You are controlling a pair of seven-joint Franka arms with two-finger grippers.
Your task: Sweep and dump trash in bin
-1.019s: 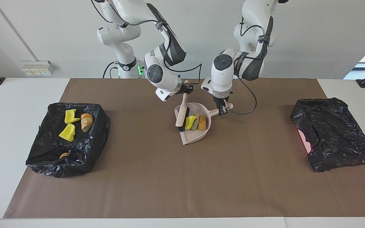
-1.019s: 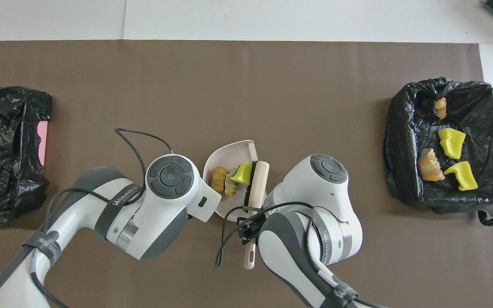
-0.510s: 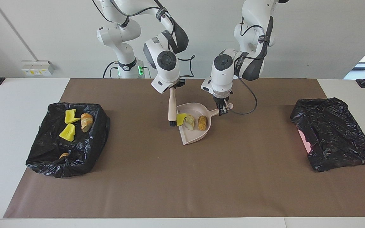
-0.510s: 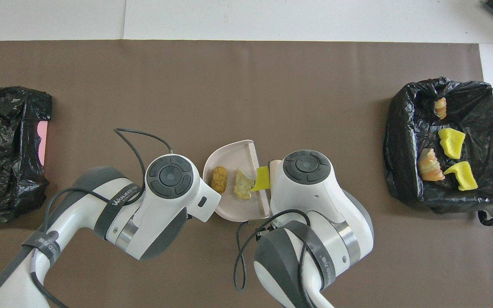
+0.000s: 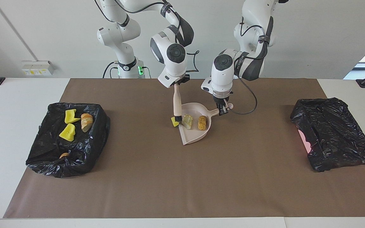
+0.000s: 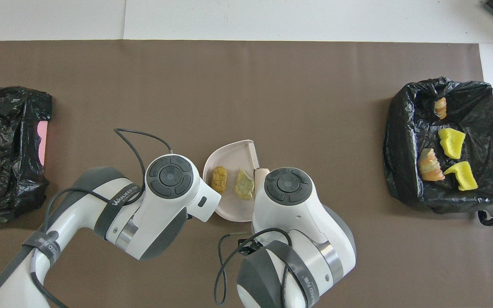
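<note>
my left gripper (image 5: 223, 109) clamped on the dustpan (image 5: 195, 134) handle; my right gripper (image 5: 176, 85) clamped on the upright brush (image 5: 177, 103) | yellow scrap (image 5: 174, 121) at the pan's mouth by the bristles; two scraps in the pan; four in the black-lined bin (image 5: 43, 158) toward my right arm's end of the tabletop

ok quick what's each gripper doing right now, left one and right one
Left gripper: shut on the dustpan handle, holding the dustpan on the table.
Right gripper: shut on the brush, held upright, bristles down at the dustpan's mouth.
</note>
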